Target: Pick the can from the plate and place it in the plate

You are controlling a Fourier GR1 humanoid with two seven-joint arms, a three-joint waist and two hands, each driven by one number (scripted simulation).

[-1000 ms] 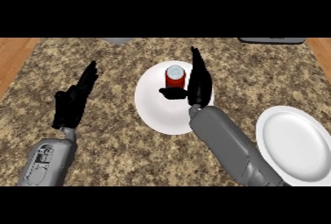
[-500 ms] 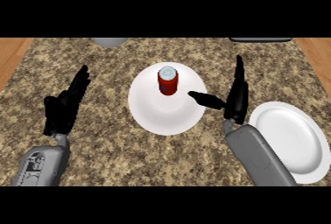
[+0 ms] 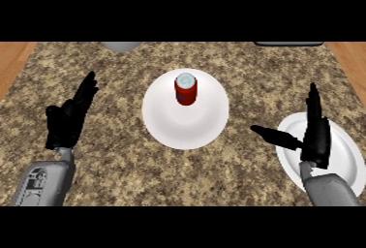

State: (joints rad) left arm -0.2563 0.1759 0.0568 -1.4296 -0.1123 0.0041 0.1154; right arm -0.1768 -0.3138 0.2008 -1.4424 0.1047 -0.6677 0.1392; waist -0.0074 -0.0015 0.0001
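Surface (image 3: 143, 169) carries centre plate (image 3: 186, 127) with the can (image 3: 185, 89) upright near its far rim, ungrasped; my right hand (image 3: 314, 138), fingers straight, thumb out, hangs over the right plate (image 3: 350, 160), my left hand (image 3: 70, 118) resting open.

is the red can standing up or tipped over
Upright. The can stands on the middle plate, its round silver top facing up above the red body.

Can (image 3: 185, 92): showing red w/ silver top. Plates, centre (image 3: 184, 127) & right edge (image 3: 342, 160): showing white. Worktop (image 3: 143, 169): showing brown-speckled granite. Hands (image 3: 68, 121) (image 3: 314, 138): showing black; forearms grey.
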